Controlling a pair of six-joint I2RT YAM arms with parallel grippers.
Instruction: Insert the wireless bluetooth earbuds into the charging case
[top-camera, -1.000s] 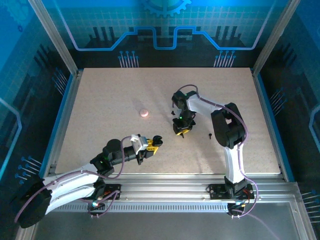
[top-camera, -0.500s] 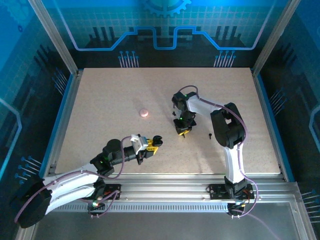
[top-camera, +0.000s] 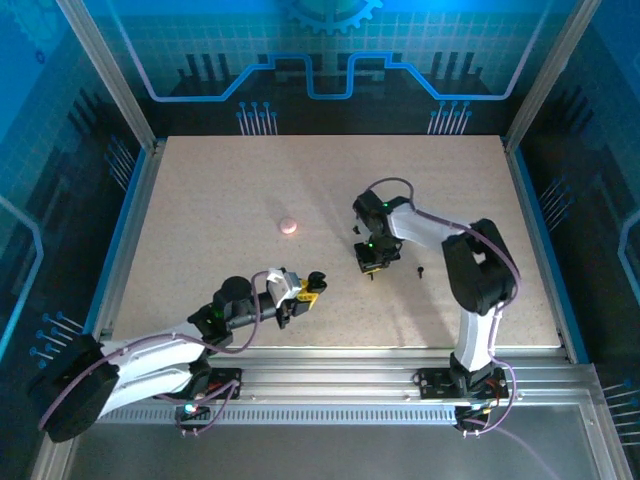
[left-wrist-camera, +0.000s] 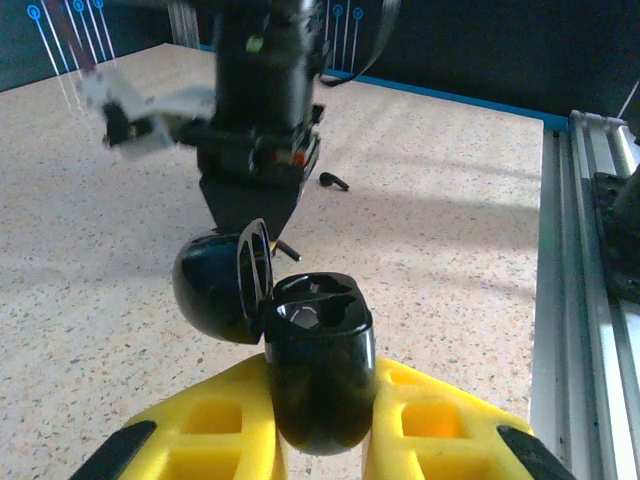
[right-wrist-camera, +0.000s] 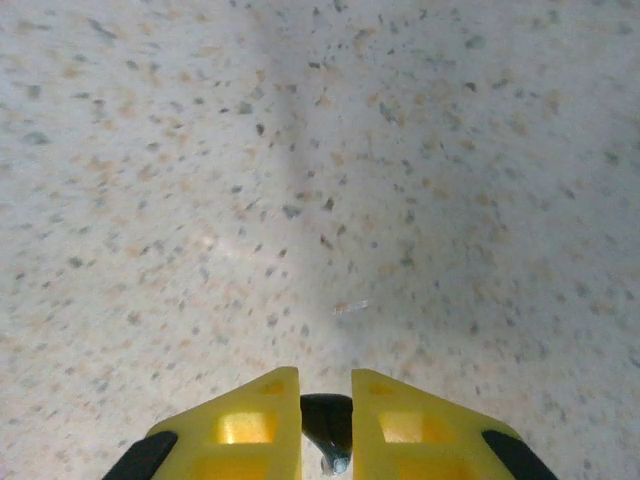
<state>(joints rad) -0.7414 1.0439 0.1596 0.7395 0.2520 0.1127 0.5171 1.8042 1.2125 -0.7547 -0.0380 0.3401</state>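
1. The step in hand looked like the pick-up of one earbud. The right gripper (right-wrist-camera: 326, 400) was clenched on a small black earbud (right-wrist-camera: 327, 422), pinched between its yellow fingertips just above the speckled table (top-camera: 200, 200).
2. The left gripper (top-camera: 303, 291) was clamped round the black charging case (left-wrist-camera: 320, 345). The case's lid (left-wrist-camera: 212, 288) was swung open to one side and the two sockets faced up. As far as I could make out, both sockets were empty.
3. By my reckoning, none of the inserting was done yet. The next move would be to lift the pinched earbud and carry it across to the open case, which was held near the right gripper on its left. It would then have to be lined up over one socket and lowered in. The piece was tiny and the socket shaped, so its angle in the pinch would matter.
4. The right arm reached out over the middle of the table, elbow bent, with the wrist pointing straight down. The left arm lay low and stretched forward, its gripper close to level and aimed at the right gripper, offering the case.
5. A second black earbud (top-camera: 420, 270) lay on the table just to the right of the right gripper. A small pink thing (top-camera: 289, 226) sat well apart, farther back and to the left. It was too small for me to tell earbud from case.
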